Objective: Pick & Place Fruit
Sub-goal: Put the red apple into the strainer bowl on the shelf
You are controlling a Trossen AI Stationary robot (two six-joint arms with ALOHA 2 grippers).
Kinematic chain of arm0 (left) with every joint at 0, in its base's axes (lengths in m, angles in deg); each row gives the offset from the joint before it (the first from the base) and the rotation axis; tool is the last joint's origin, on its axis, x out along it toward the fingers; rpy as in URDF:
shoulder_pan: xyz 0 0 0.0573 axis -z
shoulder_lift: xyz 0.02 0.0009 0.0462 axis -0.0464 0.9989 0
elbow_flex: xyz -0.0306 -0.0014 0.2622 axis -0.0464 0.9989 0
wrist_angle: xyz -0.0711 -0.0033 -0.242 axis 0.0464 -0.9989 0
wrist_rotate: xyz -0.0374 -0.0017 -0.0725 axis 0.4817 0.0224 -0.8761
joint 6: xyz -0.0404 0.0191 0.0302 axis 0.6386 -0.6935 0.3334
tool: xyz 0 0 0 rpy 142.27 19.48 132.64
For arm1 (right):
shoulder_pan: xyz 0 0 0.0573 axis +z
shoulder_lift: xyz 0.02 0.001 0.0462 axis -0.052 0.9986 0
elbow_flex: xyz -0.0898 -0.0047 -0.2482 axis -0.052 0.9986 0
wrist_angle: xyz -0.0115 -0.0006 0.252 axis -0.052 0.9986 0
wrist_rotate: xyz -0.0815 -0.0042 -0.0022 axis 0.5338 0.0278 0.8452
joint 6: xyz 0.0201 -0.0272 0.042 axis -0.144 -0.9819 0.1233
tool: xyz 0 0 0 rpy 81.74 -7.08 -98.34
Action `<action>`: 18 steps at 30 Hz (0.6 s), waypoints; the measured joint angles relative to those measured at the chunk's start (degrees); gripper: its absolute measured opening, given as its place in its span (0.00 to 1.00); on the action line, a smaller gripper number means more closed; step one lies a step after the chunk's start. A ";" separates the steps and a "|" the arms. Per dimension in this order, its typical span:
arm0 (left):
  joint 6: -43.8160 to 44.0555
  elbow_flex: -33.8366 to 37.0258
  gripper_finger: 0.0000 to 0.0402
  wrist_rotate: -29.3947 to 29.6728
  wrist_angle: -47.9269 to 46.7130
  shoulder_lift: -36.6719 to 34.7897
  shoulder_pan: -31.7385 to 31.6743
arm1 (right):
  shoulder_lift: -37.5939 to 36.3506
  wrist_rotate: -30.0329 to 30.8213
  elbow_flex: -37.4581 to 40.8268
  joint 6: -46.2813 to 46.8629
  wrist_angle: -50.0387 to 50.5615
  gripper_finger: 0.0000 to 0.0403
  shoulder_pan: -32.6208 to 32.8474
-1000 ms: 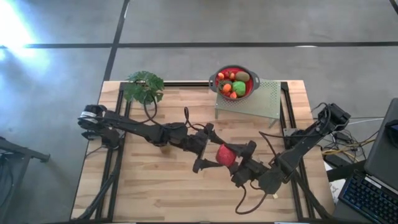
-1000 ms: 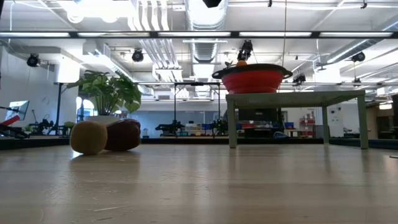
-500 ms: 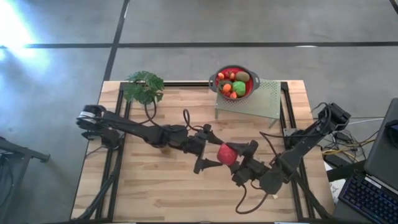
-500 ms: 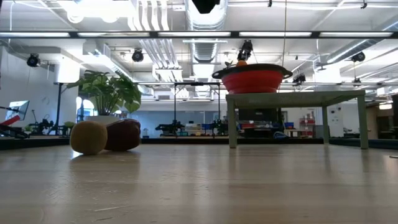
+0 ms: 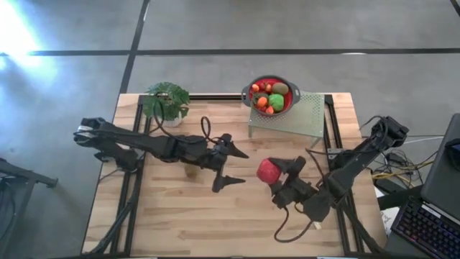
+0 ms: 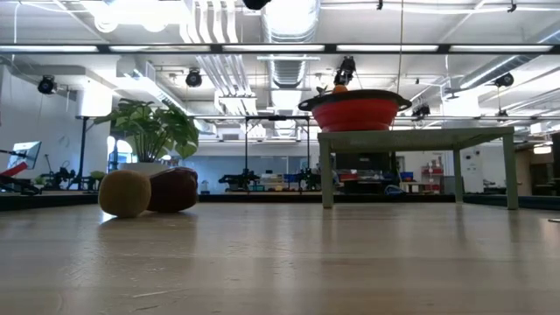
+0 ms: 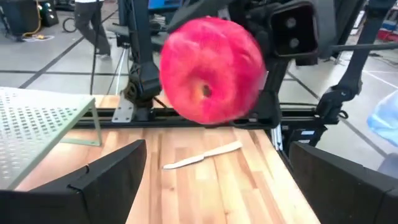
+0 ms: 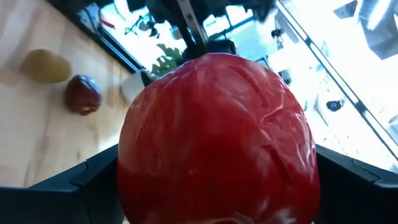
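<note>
My right gripper (image 5: pixel 280 176) holds big red apple (image 5: pixel 268 170) above table centre, fingers wide around its middle. Left gripper (image 5: pixel 228 167) spread, empty, nearby. Apple rigid, smooth, probably light; slip risk.

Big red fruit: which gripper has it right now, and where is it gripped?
The right gripper holds the big red fruit above the table, one finger on each opposite side of its round body. The left gripper is open and empty, clear of it.
</note>
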 joint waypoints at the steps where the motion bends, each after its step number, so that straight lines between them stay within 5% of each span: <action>1: -0.02 0.00 0.99 0.05 -0.40 -0.55 0.00 | -0.68 -0.04 0.00 0.11 0.31 0.90 -0.53; 5: 0.00 0.00 0.99 0.03 -0.47 -1.55 0.00 | -4.02 -3.00 0.00 0.47 2.67 0.90 -3.76; 18: 0.00 0.00 0.99 0.03 -0.47 -1.62 0.00 | -16.88 -25.56 -0.02 12.72 18.59 0.90 -24.21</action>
